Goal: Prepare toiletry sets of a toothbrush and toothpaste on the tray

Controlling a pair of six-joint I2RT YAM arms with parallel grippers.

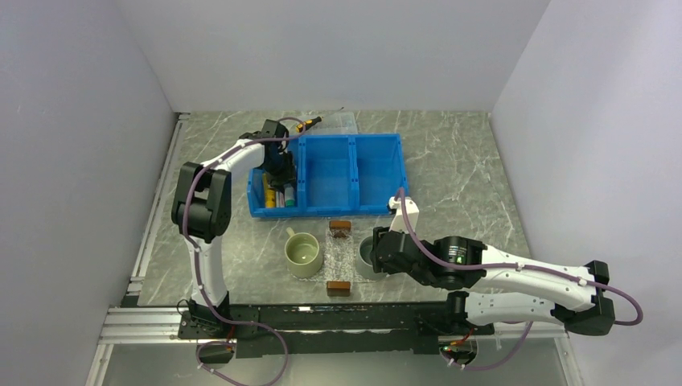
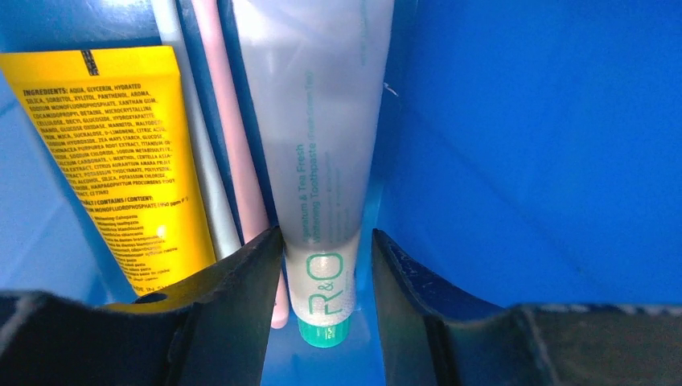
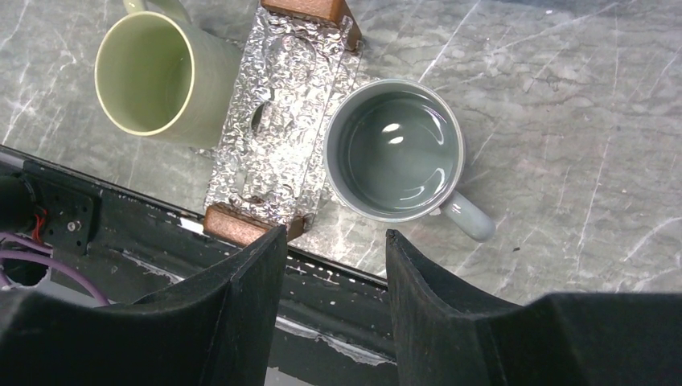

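Note:
The pale toothpaste (image 2: pixel 318 161), with its green cap toward the camera, lies in the left compartment of the blue bin (image 1: pixel 338 173). My left gripper (image 2: pixel 326 234) is down in that compartment, open, its fingers on either side of the tube near the cap. The left finger touches the tube and a blue gap shows at the right finger. A thin pink toothbrush (image 2: pixel 233 145) lies just left of the tube. The silver tray (image 3: pixel 273 129) with brown wooden ends sits on the table. My right gripper (image 3: pixel 335 232) hovers open and empty over the grey mug beside it.
A yellow tube (image 2: pixel 112 161) and a grey stick (image 2: pixel 193 145) share the compartment. A green mug (image 3: pixel 149 72) stands left of the tray and a grey mug (image 3: pixel 394 149) right of it. A yellow-and-black screwdriver (image 1: pixel 310 123) lies behind the bin.

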